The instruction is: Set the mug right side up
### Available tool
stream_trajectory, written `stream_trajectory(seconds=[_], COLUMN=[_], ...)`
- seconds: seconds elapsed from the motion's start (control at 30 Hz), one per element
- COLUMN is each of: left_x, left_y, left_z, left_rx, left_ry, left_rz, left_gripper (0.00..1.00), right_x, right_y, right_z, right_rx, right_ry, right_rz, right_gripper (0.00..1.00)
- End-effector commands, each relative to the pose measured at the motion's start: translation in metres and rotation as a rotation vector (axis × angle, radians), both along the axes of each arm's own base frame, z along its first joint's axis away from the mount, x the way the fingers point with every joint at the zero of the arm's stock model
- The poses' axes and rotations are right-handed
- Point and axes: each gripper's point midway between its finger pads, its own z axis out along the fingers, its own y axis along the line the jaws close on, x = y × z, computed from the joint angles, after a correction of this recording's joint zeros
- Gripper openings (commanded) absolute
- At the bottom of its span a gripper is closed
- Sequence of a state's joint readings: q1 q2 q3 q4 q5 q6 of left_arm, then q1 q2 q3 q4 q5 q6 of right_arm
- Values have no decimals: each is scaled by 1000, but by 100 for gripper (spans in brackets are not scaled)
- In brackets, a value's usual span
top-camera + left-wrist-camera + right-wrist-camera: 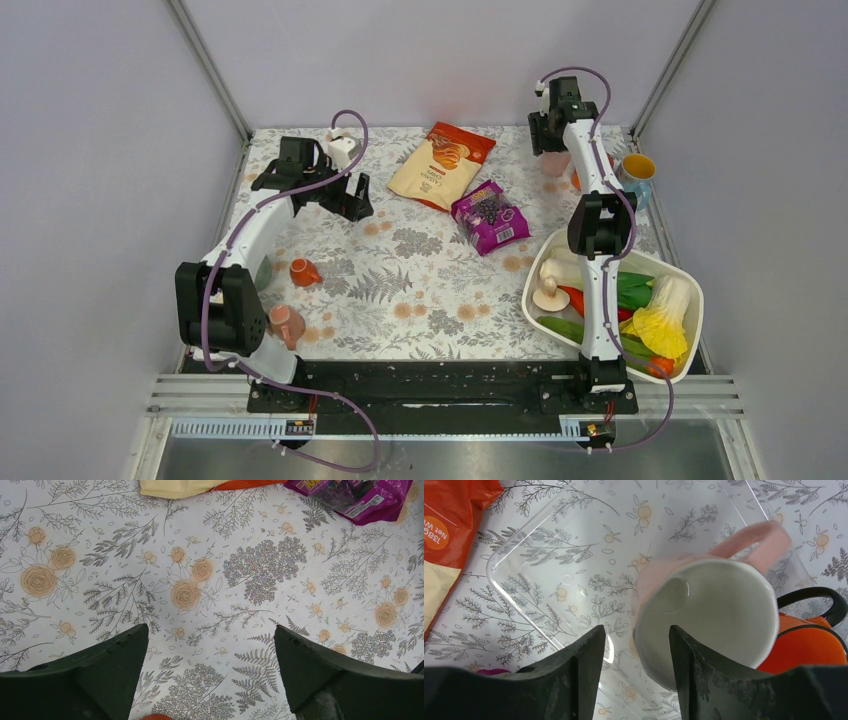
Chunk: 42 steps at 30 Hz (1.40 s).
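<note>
mug (pixel 709 610) mouth now faces up, apparently righted. right gripper (pixel 636 632) straddles its rim, narrow; it does not clamp. the gripper is already opening.

— What surrounds it?
— Plain pale-grey walls (pixel 90 150) at 9, 12 and 3 o'clock, with aluminium posts (pixel 208 70) in the far corners.
— And underneath?
— A table (pixel 420 300) covered with a floral cloth (pixel 190 595) (grey ferns, orange roses). A black rail (pixel 440 385) runs along 6 o'clock. The light is soft and even.
</note>
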<state>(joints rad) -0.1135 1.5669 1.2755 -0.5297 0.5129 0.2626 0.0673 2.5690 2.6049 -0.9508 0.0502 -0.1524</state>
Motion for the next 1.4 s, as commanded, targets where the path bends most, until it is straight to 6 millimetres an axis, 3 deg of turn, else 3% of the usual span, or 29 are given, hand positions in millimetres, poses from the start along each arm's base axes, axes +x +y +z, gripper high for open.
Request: stream_trajectory(seconds=[0.0,0.23,0.43,0.9,1.37], left_x=[11,9,9,10,12], left_y=[-3,-3,-4,4,6], left_z=[22,22,23,21,15], left_rx=[-6,-6,-10,25,29], left_ry=[-74,-75,-69,-55,-39], left_rz=[-25,-32,-32,-15,-8], left_gripper=[99,99,99,99,99], right_x=[10,-9,-8,24,58], right_y=[2,-2,-25,-49,-64], right_z=[30,23,11,10,7], right_rx=[-25,-146,-309,-520,-628], right_ry=[-84,-10,28,-32,-124], right_rz=[92,311,364,397,401], right_gripper=[60,63,61,48,54])
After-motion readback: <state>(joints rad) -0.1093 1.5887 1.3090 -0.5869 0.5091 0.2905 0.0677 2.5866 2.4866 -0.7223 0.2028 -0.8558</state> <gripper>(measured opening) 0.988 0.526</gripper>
